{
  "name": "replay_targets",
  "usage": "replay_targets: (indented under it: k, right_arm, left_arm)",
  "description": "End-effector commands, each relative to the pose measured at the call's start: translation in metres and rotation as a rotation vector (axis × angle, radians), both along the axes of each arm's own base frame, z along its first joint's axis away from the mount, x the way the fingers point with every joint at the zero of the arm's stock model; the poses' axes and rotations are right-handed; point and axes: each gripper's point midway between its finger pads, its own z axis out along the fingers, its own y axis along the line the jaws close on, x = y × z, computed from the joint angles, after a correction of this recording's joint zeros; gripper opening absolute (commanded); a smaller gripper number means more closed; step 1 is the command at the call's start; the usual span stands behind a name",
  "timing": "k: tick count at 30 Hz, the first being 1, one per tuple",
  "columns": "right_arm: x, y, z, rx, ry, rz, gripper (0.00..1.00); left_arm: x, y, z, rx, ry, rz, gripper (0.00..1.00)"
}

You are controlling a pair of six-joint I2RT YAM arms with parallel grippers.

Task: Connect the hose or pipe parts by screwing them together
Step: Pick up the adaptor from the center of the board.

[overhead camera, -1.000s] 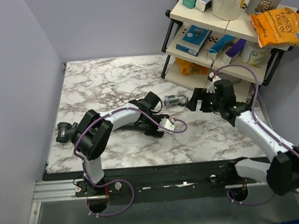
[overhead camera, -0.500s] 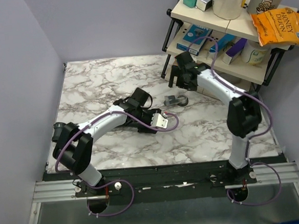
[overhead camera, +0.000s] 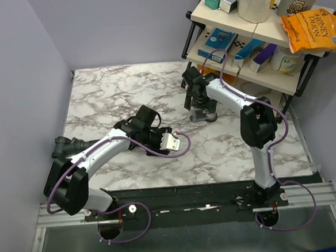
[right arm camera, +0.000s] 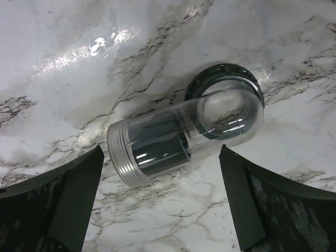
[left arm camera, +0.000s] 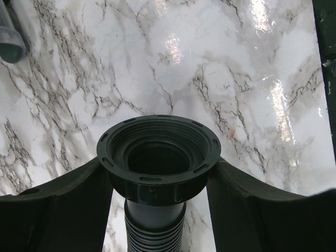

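The black ribbed hose (left arm camera: 155, 223) runs up between my left gripper's (left arm camera: 158, 167) fingers. Its wide collar nut (left arm camera: 158, 157) faces the wrist camera, threads showing, and the fingers press on both sides of it. In the top view the left gripper (overhead camera: 142, 119) is at mid-table, and a black end (overhead camera: 60, 147) shows by that arm's elbow. The fitting (right arm camera: 178, 139), with a clear threaded tube and a black ring, lies on its side on the marble. My right gripper (right arm camera: 161, 157) hangs open over it, one finger on each side, neither touching. From above, the right gripper (overhead camera: 196, 101) is just behind the fitting (overhead camera: 203, 116).
A shelf rack (overhead camera: 251, 74) with boxes, a tub and a snack bag stands at the back right, close behind the right arm. Purple cables (overhead camera: 158, 152) loop along both arms. Walls close off the left and back. A dark grey tube end (left arm camera: 9, 39) shows at the left wrist view's corner.
The right arm has swung from the right side of the table to the back centre and come down over the fitting. The left arm has drawn the hose leftward.
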Motion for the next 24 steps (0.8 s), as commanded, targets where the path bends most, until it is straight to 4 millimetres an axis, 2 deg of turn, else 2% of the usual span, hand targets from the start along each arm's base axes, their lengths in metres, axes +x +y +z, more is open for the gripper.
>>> replay_targets:
  k: [1, 3, 6, 7, 8, 9, 11, 12, 13, 15, 17, 19, 20, 22, 23, 24]
  right_arm:
    - [-0.013, 0.001, -0.008, -0.057, 0.037, -0.007, 1.00]
    - [-0.020, 0.009, -0.013, -0.066, 0.054, 0.041, 1.00]
    - [-0.040, 0.022, -0.020, -0.064, 0.081, 0.164, 1.00]
    - [-0.047, 0.024, -0.020, -0.062, 0.088, 0.205, 1.00]
    - [-0.052, 0.027, -0.009, -0.038, 0.068, 0.232, 1.00]
    - [-0.065, 0.022, -0.019, -0.042, 0.094, 0.246, 1.00]
    - [-0.079, 0.017, -0.018, -0.025, 0.106, 0.276, 1.00]
    - [-0.082, 0.015, -0.010, -0.009, 0.086, 0.286, 1.00]
    - [-0.094, 0.007, -0.017, -0.025, 0.116, 0.297, 1.00]
    - [-0.102, 0.000, -0.012, -0.032, 0.123, 0.306, 1.00]
    - [-0.099, -0.005, 0.003, -0.044, 0.077, 0.296, 1.00]
    - [-0.086, -0.010, 0.019, -0.073, 0.016, 0.252, 1.00]
    - [-0.071, -0.005, 0.038, -0.055, -0.046, 0.182, 1.00]
    - [-0.057, -0.023, 0.053, -0.136, -0.100, 0.048, 1.00]
    - [-0.044, -0.020, 0.065, -0.107, -0.158, -0.065, 1.00]
    - [-0.040, -0.023, 0.067, -0.121, -0.178, -0.111, 1.00]
  left_arm:
    - [-0.002, 0.003, 0.003, -0.026, -0.023, 0.011, 0.00]
    - [-0.003, 0.004, 0.004, -0.030, -0.030, 0.012, 0.00]
    - [-0.004, 0.006, 0.005, -0.032, -0.038, 0.010, 0.00]
    - [-0.004, 0.005, 0.005, -0.033, -0.041, 0.009, 0.00]
    - [-0.003, 0.005, 0.006, -0.039, -0.046, 0.009, 0.00]
    - [-0.003, 0.005, 0.006, -0.040, -0.047, 0.012, 0.00]
    - [-0.001, 0.003, 0.008, -0.050, -0.057, 0.015, 0.00]
    - [-0.002, 0.004, 0.006, -0.048, -0.057, 0.016, 0.00]
    - [-0.002, 0.003, 0.007, -0.051, -0.060, 0.013, 0.00]
    - [-0.002, 0.003, 0.007, -0.052, -0.062, 0.012, 0.00]
    - [-0.002, 0.003, 0.007, -0.054, -0.065, 0.010, 0.00]
    - [-0.002, 0.004, 0.006, -0.053, -0.069, 0.010, 0.00]
    - [-0.001, 0.004, 0.006, -0.054, -0.070, 0.012, 0.00]
    - [-0.001, 0.004, 0.007, -0.052, -0.074, 0.011, 0.00]
    - [-0.002, 0.005, 0.007, -0.050, -0.076, 0.007, 0.00]
    - [-0.003, 0.006, 0.007, -0.049, -0.078, 0.007, 0.00]
